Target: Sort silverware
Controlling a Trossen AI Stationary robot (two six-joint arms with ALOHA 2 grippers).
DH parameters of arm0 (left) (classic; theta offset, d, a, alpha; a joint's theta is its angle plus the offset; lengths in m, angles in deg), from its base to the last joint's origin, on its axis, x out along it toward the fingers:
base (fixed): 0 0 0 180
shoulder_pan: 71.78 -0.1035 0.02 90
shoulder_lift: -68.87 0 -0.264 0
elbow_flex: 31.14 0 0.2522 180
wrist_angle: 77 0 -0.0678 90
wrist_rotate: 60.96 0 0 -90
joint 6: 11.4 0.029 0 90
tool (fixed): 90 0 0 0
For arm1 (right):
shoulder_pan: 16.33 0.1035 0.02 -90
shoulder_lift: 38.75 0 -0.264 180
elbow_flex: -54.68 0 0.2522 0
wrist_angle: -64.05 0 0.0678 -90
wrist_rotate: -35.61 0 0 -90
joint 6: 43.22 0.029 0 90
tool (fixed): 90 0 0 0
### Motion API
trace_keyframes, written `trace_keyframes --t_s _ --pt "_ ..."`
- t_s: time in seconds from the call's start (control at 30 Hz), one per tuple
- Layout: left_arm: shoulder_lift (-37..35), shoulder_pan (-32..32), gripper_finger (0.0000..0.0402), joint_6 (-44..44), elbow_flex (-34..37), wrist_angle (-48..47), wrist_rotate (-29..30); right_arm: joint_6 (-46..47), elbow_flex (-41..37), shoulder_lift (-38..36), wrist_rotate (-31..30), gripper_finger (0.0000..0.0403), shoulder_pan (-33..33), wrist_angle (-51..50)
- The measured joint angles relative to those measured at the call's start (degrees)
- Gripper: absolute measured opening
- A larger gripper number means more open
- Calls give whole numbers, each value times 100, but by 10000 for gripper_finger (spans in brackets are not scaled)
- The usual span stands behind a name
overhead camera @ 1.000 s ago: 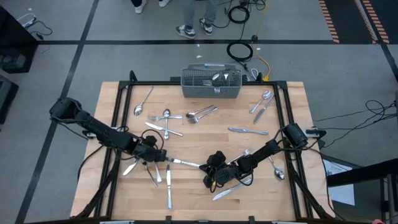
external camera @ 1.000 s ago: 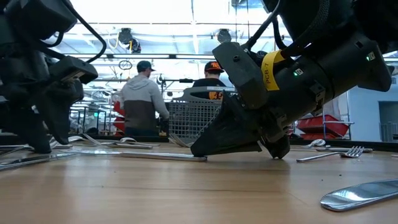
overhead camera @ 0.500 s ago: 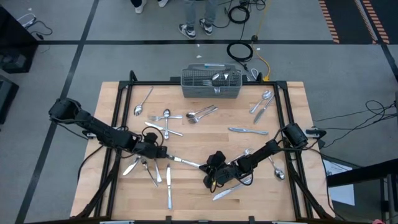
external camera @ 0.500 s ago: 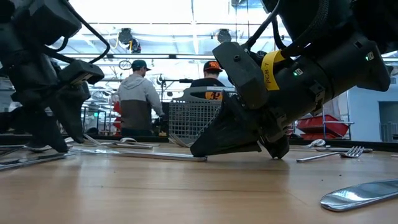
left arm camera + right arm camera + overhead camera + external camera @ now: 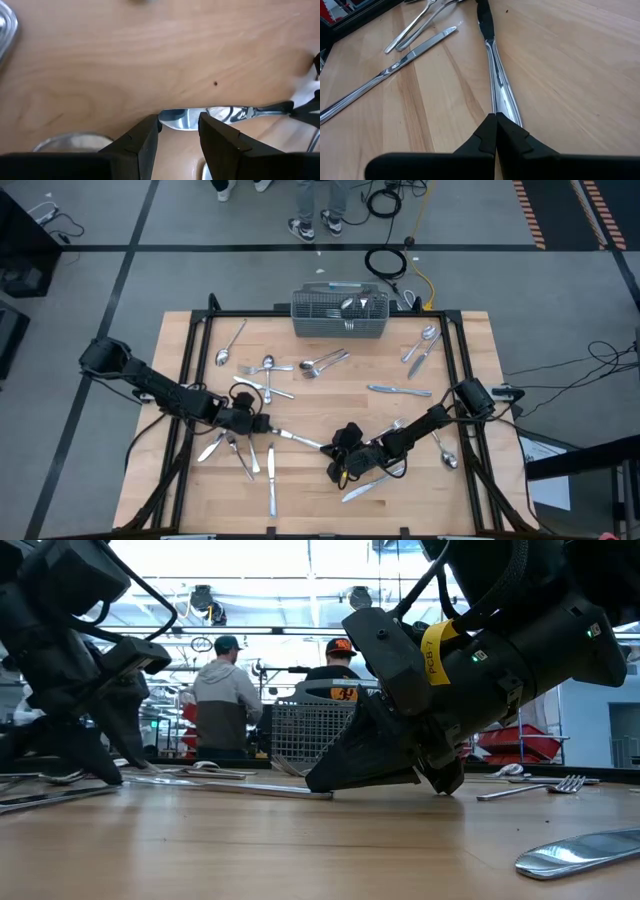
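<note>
Change: your left gripper (image 5: 262,423) has moved a little toward the table's far side since a second ago; the right arm has not shifted.
Left fingers: half spread, with the knife's blade running crosswise past both fingertips in the left wrist view; they hang over it and you can't tell whether they touch it.
Right fingers: pressed flat together on your right gripper (image 5: 496,131), tips down on the other end of the same knife, pinning it to the wood.
Task thing: the knife lies flat between the two grippers; loose forks, spoons and knives are scattered around both arms.
Meaning: you look to be still lining up for a pick while the right arm steadies the piece; nothing is lifted, so the sort has most of its pieces left.
Basket: the wire-mesh basket (image 5: 308,326) at the table's far edge already holds a few pieces, well beyond your fingers.
Room: bare wood (image 5: 150,60) opens ahead of the left fingers; a spoon bowl (image 5: 70,141) lies just beside them and a second knife (image 5: 395,67) near the right fingers.
Edges: both grippers work well inside the table's near edge.
</note>
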Motion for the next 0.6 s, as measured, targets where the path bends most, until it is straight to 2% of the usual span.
trace_keyframes --t_s 0.17,0.43,0.6 --pt "8 -4 146 4 12 -14 267 -17 0 0 32 0 0 0" --pt "25 -7 73 59 30 -43 475 -102 0 0 41 0 2 2" --pt "185 -15 60 187 181 648 546 -102 0 0 42 0 2 2"
